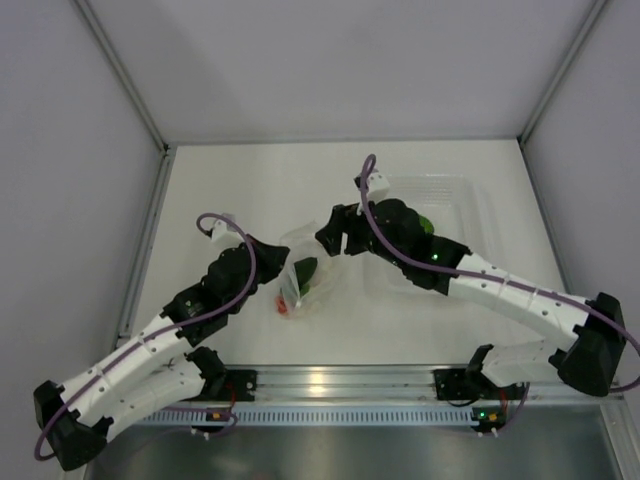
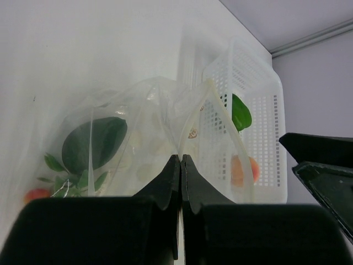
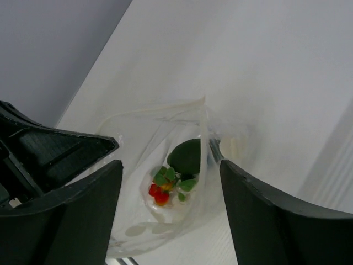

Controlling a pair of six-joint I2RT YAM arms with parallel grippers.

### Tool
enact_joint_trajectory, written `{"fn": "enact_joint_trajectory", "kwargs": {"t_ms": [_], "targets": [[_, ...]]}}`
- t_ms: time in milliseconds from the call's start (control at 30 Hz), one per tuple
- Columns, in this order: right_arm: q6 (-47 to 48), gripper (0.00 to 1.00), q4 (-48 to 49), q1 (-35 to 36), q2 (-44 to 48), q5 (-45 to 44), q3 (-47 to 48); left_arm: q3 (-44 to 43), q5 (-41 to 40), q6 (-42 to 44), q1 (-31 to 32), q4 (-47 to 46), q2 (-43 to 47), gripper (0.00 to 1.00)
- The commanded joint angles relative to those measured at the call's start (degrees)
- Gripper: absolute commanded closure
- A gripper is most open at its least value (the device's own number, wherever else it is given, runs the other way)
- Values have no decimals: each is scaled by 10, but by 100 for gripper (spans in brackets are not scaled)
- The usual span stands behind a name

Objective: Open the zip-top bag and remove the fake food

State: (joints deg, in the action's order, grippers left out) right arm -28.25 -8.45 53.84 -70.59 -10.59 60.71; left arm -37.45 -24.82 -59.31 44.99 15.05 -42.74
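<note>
- The zip-top bag (image 1: 308, 283) lies on the white table (image 1: 250, 180), between the two grippers and just left of the plastic tray (image 1: 470, 190).
- The left gripper (image 2: 181, 161) has its two fingers pressed together, and a fold of the bag's film is pinched between the tips. The film stands up from that place like a small tent.
- The right gripper (image 3: 170, 164) is spread wide, one finger (image 3: 83, 204) on each side of the bag's mouth. In the right wrist view the rim of the bag runs close to its right finger, but I cannot tell if it touches.
- The mouth of the bag is parted – the right wrist camera looks straight down into it.
- Inside the bag there is the dark green avocado (image 3: 187, 156). Just below it lie the small red tomatoes (image 3: 160, 194) with their green leaves.
- The bright green pepper (image 2: 240, 112) is outside the bag, in the tray; the top view shows it partly hidden by the right arm.
- The orange-pink peach (image 2: 244, 169) appears only in the left wrist view, behind the dotted wall of the tray – its outline is blurred by the plastic.
- In the top view the two grippers are near each other over the bag, the right one at its far edge and the left one at its left edge.
</note>
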Motion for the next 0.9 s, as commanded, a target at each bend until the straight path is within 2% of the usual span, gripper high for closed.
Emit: {"fn": "enact_joint_trajectory", "kwargs": {"t_ms": [0,67,100,300,600,867], "targets": [[-44,36,6,20,-50,31,61,-21,7,-13,-1,-33,-7,100],[-51,44,-13,28,-81,9,83,-21,7,-21,-1,-39,-9,100],[-52,52,-13,37,-90,-12,88,-20,6,-25,0,-44,-9,100],[-73,63,-32,67,-173,-55,119,-23,-15,-49,10,-62,-9,100],[-145,71,7,85,-268,-110,106,-11,-99,-93,73,-74,1,100],[-183,71,19,81,-353,-127,140,6,-154,-124,127,-89,-4,100]]}}
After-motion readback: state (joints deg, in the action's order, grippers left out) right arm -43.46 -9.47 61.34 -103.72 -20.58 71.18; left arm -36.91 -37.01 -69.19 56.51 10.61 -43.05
